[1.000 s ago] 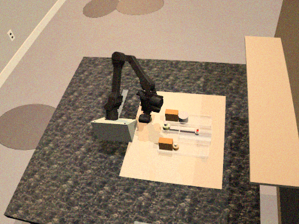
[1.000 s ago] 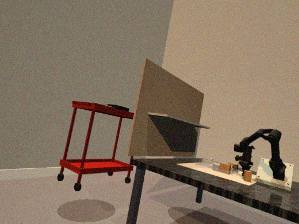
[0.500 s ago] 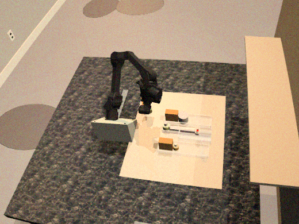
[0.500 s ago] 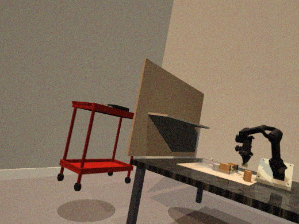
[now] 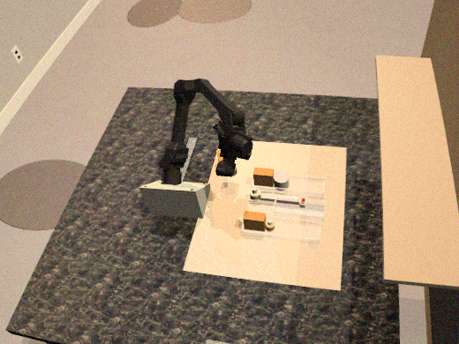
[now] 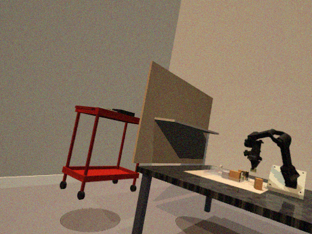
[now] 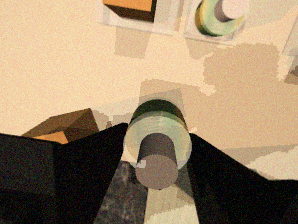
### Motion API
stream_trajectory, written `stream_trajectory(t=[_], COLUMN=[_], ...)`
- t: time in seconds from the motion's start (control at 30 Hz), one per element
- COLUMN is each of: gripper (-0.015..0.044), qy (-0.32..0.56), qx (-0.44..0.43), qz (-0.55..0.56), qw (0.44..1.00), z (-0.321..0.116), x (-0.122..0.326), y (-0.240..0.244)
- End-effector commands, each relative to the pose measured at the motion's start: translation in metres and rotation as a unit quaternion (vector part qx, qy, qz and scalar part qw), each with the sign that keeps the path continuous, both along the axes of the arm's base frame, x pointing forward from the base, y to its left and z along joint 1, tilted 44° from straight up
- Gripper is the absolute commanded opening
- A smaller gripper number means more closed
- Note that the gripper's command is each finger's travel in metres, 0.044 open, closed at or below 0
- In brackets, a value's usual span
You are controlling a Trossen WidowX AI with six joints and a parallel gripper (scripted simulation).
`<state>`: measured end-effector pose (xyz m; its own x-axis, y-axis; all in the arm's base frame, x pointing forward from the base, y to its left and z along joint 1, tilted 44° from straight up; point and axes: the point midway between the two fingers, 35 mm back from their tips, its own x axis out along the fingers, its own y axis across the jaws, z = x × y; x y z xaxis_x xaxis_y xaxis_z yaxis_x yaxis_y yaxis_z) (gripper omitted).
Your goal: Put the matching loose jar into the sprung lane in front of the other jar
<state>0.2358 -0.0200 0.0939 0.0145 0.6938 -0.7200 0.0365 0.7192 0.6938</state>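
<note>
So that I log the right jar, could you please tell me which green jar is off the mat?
The green jar between the gripper's fingers; the other stands in the middle lane.

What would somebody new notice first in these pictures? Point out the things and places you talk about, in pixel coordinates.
Probably the bright red cart (image 6: 90,144), standing on the floor beyond the table. Next comes the black robot arm (image 5: 178,119) (image 6: 285,150) bending over the pale mat (image 5: 309,269) (image 6: 195,173). Close up, its gripper (image 5: 226,169) (image 6: 253,169) (image 7: 157,134) pinches a green-banded jar (image 7: 159,117) with a grey knob (image 7: 156,172) on top.
</note>
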Motion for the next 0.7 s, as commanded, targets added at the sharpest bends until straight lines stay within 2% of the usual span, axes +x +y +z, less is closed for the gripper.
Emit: stream_trajectory(t=[0.0,0.33,0.67], gripper=[0.0000,0.0000,0.0000], qy=[-0.001,0.000,0.000], qx=[0.000,0.000,0.000], qz=[-0.003,-0.005,-0.005], qw=[1.000,1.000,1.000], z=[-0.013,-0.055,-0.069], x=[0.014,0.043,0.046], y=[-0.003,-0.005,0.007])
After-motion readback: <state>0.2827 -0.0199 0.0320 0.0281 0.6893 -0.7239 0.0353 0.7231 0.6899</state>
